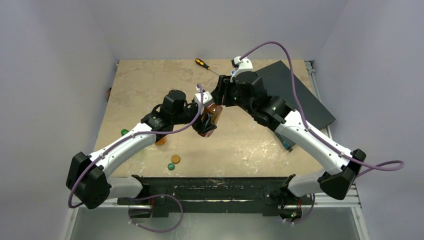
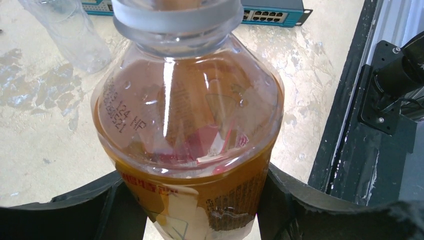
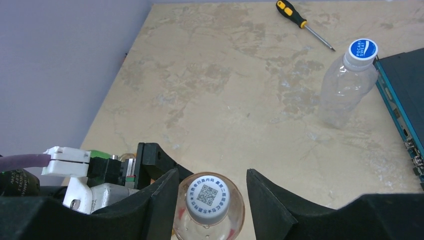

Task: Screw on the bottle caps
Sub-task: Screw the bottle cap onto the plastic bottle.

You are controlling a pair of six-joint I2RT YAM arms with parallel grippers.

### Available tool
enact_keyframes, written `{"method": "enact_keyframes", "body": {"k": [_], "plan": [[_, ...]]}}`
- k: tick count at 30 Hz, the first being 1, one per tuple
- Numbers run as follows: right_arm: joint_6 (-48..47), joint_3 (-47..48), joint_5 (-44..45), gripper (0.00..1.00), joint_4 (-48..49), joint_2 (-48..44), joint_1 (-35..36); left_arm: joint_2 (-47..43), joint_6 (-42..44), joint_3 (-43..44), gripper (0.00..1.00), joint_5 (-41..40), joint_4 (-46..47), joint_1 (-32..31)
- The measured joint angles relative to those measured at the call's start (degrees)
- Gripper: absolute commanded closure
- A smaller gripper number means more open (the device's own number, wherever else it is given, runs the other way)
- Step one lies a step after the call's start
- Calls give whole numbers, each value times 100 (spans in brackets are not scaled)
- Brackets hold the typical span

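My left gripper (image 2: 200, 205) is shut on the body of an amber-orange bottle (image 2: 187, 115) and holds it above the table's middle (image 1: 209, 117). A white cap (image 3: 207, 197) with a printed code sits on its neck. My right gripper (image 3: 211, 180) is open around that cap, with one finger (image 3: 160, 200) close beside it and the other finger (image 3: 270, 200) a clear gap away. A clear bottle (image 3: 345, 92) with a blue cap (image 3: 363, 50) stands at the far right. Loose on the near table lie an orange cap (image 1: 175, 159) and a dark green cap (image 1: 171, 166).
A black-and-orange screwdriver (image 1: 205, 64) lies at the table's far edge. A flat dark network switch (image 1: 300, 92) sits at the right, next to the clear bottle. Another green cap (image 1: 124, 132) lies by the left arm. The walls stand close on the left and behind.
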Motion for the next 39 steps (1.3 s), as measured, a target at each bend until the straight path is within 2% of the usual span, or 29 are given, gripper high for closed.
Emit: {"method": "enact_keyframes", "body": {"k": [7,12,14,17,24,33,39], "plan": [[17,87,138,51,-186,160,184,2,2,0,100,-61,7,-13],[20,94,262,72,-223,179,210,9,0,0,100,-76,9,-13],[24,101,291,83,-234,184,208,11,0,0,100,-83,7,-13],[20,103,350,90,-227,181,214,11,-2,0,100,-59,24,-13],[-553,-227,-114,94,179,-166,188,-17,-79,-2,100,494,85,31],[-1257,-518,-1954,96,1180,-704,-243,-389,-603,-74,100,1805,756,20],[-1373,-518,-2494,97,1388,-625,-330,-496,-693,-76,100,1985,772,15]]}}
